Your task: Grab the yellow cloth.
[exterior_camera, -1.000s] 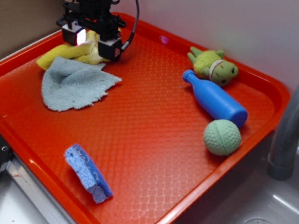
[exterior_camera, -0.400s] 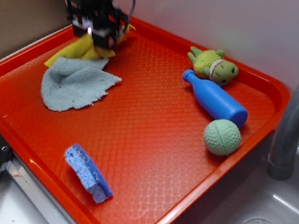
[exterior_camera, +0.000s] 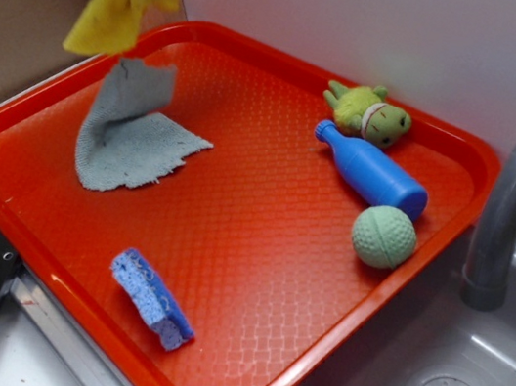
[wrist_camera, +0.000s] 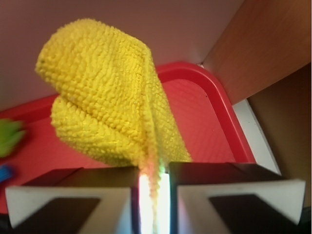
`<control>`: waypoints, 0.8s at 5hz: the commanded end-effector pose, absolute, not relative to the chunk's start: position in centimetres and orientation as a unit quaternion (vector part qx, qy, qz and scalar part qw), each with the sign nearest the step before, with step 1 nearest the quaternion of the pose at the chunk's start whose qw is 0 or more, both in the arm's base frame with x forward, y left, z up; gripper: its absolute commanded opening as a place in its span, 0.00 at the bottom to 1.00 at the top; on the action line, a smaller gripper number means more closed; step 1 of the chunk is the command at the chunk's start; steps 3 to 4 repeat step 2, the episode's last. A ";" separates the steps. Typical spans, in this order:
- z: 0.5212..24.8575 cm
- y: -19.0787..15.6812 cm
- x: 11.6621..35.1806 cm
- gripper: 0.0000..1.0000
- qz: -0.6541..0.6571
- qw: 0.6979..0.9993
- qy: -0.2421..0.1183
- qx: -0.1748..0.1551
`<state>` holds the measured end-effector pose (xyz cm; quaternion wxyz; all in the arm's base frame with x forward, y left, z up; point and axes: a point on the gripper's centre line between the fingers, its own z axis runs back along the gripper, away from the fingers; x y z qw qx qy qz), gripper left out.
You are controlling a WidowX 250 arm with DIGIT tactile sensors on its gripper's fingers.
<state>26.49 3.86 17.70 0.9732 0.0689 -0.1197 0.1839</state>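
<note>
We judge the grab done: our gripper [wrist_camera: 155,187] has its jaws pinched tight on 1 fold of the yellow cloth [exterior_camera: 119,3], which hangs clear above the red tray [exterior_camera: 259,243]. Next we need only hold firm, leaving the grey rag [exterior_camera: 129,137] behind.

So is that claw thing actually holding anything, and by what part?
Yes. The gripper is shut on the yellow cloth, pinching a bunched fold of it; the rest hangs free above the red tray.
</note>
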 end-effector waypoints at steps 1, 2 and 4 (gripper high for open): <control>25.0 -2.5 26.6 0.00 0.148 0.971 -0.150 0.110; 24.0 -2.1 27.2 0.00 0.150 0.972 -0.142 0.112; 24.0 -2.1 27.2 0.00 0.150 0.972 -0.142 0.112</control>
